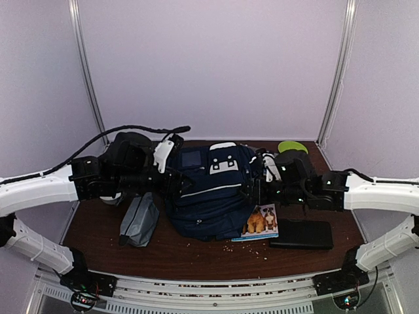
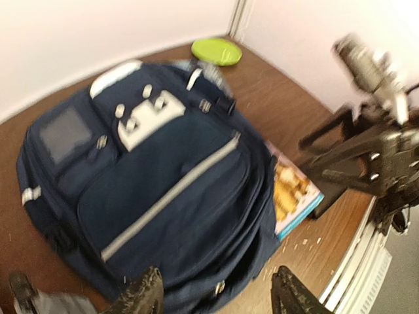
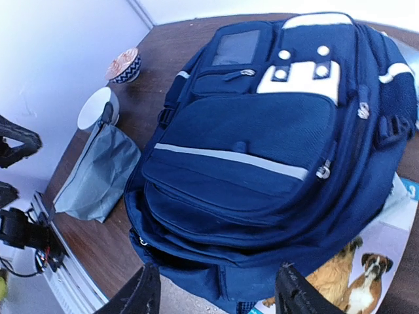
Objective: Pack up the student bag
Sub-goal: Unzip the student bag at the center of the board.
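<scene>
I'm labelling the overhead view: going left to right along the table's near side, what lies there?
Grey fabric pouch → large navy-blue striped backpack → book with dogs on its cover → flat black rectangular case.

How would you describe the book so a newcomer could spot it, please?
Start at the big navy student bag. At its near right corner, partly covered by it, lies a thin book. Its cover shows dogs; the black case beside it is plain.
</scene>
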